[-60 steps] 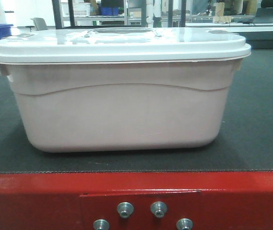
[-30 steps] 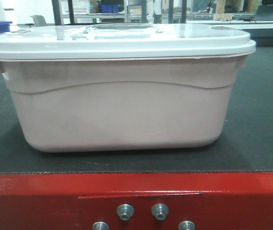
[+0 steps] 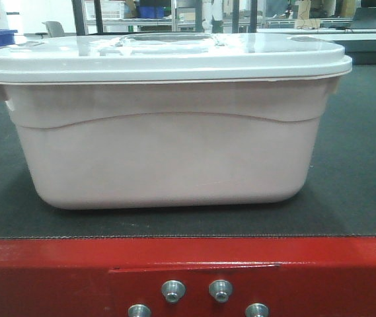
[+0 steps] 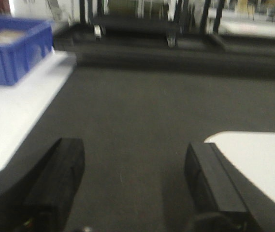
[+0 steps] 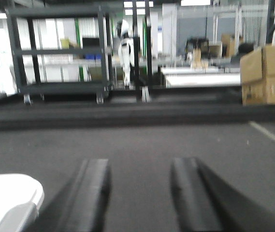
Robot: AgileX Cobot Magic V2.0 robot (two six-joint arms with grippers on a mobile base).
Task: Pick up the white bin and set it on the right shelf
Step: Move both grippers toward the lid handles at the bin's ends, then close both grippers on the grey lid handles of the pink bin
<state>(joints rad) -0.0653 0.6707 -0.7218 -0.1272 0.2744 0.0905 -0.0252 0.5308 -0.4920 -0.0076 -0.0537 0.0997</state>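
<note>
Dark mat on red-edged table. White bin sits upright on mat, lid on. Left gripper spread wide, empty, near one lid corner. Right gripper likewise apart, empty, near another.

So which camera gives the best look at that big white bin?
The exterior front-facing view: the white bin fills it, showing its whole front wall and lid. The left wrist view catches only a blurred white corner at its right edge, the right wrist view one at lower left.

No legible text, no labels (wrist views blurred)
</note>
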